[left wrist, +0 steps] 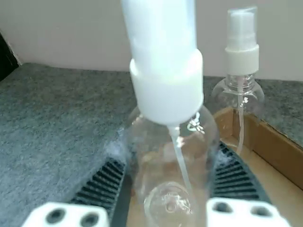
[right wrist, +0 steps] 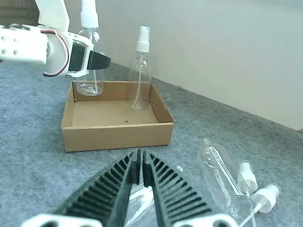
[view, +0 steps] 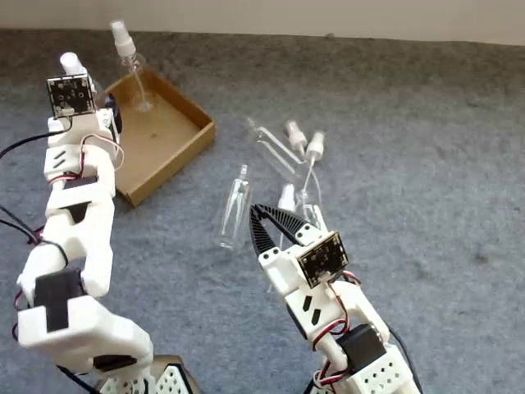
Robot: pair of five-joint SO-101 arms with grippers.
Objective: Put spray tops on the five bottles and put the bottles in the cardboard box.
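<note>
Cardboard box (right wrist: 118, 135) is where my left hand (left wrist: 168, 189) grips a capped bottle (left wrist: 165, 142), low at a corner beside a second bottle (right wrist: 139, 71) standing inside, ready to set down I judge, while my right hand (right wrist: 141, 163) hangs closed and empty over bare bottles (view: 232, 215) on the worktop (view: 426, 164).

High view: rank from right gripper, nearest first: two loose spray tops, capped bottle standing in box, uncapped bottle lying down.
From the right gripper:
1. uncapped bottle, lying right beside the fingertips.
2. loose spray tops, farther out, on the side away from the box.
3. capped bottle, upright at the far corner of the cardboard box.
</note>
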